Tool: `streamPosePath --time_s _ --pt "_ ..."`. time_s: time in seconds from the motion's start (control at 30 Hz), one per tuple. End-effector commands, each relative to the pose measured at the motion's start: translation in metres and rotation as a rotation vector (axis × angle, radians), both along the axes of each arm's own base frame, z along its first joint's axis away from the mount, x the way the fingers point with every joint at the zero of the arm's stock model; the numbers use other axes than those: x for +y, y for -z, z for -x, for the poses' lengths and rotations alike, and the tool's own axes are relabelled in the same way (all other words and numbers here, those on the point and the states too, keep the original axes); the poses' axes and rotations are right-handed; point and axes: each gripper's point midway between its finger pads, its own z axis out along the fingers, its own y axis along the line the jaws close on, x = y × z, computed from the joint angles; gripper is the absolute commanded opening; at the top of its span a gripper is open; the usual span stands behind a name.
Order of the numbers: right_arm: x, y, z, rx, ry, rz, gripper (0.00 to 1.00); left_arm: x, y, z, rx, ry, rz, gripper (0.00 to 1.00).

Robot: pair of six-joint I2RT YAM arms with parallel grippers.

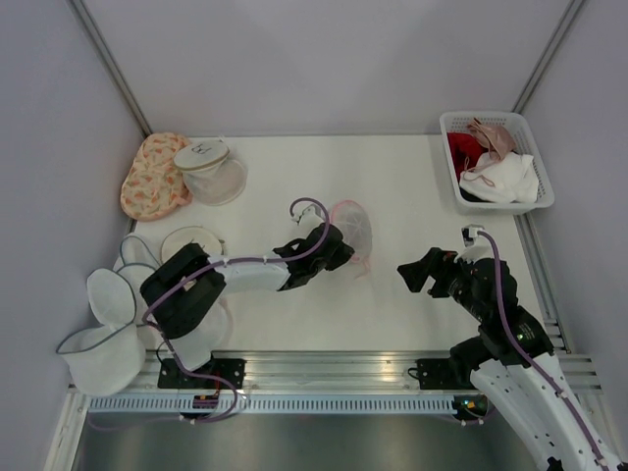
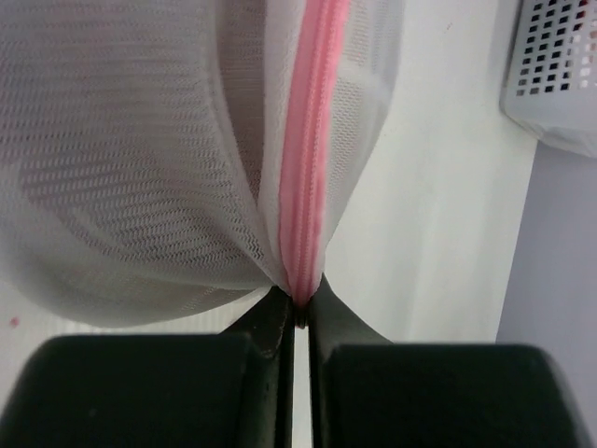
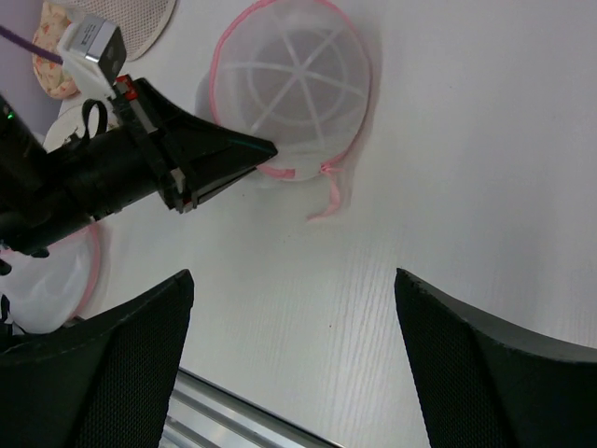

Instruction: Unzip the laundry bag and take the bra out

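Mesh laundry bag (image 2: 140, 168), rim pinched by left gripper (image 2: 298, 315)

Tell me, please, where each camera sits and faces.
Top external: above and behind, looking down on the table; left arm and right arm show.
Left wrist: on the left arm, facing the laundry bag; left claw shut on its pink seam.
Right wrist: on the right arm, looking down; open right claw frames the view.
Shared: all three show the laundry bag.

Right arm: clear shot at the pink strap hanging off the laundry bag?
Probably yes: right claw open, bare table between, left claw pinches the laundry bag rim beside the pink strap, not over it.
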Motion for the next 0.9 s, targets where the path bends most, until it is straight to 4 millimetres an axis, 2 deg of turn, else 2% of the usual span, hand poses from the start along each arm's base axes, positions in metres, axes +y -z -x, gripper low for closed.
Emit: streamPosePath --time_s 0.0,0.03,0.1,0.13,0.17,0.2,0.23,0.27,0.3,0.33,0.43,0.47,0.5,0.53,0.57,0.6,0.67,0.87 --pt "0.005 0.002 -0.001 0.013 -0.013 -0.024 0.93 0.009 -0.042 0.014 -0.043 0.007 0.142 0.02" --pt "0.007 0.001 -0.002 0.012 -0.014 -0.034 0.93 0.013 -0.059 0.019 -0.057 0.012 0.189 0.02" --pt "0.014 0.005 -0.002 0.023 -0.044 -0.047 0.96 0.017 -0.063 0.032 -0.046 0.05 0.275 0.02" --pt "0.017 0.001 -0.005 0.007 -0.058 -0.061 0.97 0.021 -0.07 0.035 -0.055 0.066 0.317 0.02" --pt "0.021 0.0 -0.004 0.002 -0.078 -0.072 0.98 0.022 -0.085 0.039 -0.081 0.089 0.377 0.02" --pt "0.029 0.001 0.0 0.008 -0.124 -0.091 0.98 0.023 -0.089 0.05 -0.085 0.134 0.443 0.02" --pt "0.034 -0.006 -0.001 -0.019 -0.148 -0.112 0.98 0.027 -0.097 0.052 -0.104 0.152 0.492 0.02" --pt "0.039 -0.007 0.001 -0.025 -0.182 -0.127 0.98 0.029 -0.102 0.057 -0.106 0.179 0.537 0.02" --pt "0.05 -0.005 0.008 -0.008 -0.254 -0.155 0.98 0.032 -0.095 0.073 -0.066 0.24 0.575 0.02" --pt "0.057 -0.01 0.011 -0.025 -0.3 -0.181 0.98 0.036 -0.12 0.071 -0.144 0.274 0.668 0.02" --pt "0.075 -0.006 0.026 0.013 -0.449 -0.221 0.94 0.049 -0.113 0.087 -0.135 0.358 0.754 0.02" --pt "0.077 -0.004 0.029 0.029 -0.473 -0.224 0.91 0.053 -0.133 0.091 -0.21 0.395 0.822 0.02" --pt "0.079 0.0 0.03 0.049 -0.497 -0.215 0.89 0.057 -0.118 0.099 -0.162 0.414 0.835 0.02" --pt "0.08 0.005 0.035 0.077 -0.518 -0.213 0.87 0.06 -0.121 0.099 -0.18 0.43 0.859 0.02" --pt "0.08 0.009 0.036 0.096 -0.524 -0.203 0.83 0.065 -0.142 0.106 -0.26 0.478 0.925 0.02" --pt "0.08 0.013 0.035 0.11 -0.534 -0.183 0.82 0.063 -0.134 0.109 -0.21 0.509 0.94 0.02" --pt "0.081 0.019 0.038 0.142 -0.551 -0.171 0.79 0.058 -0.134 0.112 -0.209 0.565 0.931 0.02" --pt "0.078 0.034 0.025 0.175 -0.509 -0.123 0.8 0.049 -0.158 0.122 -0.242 0.685 0.958 0.02"
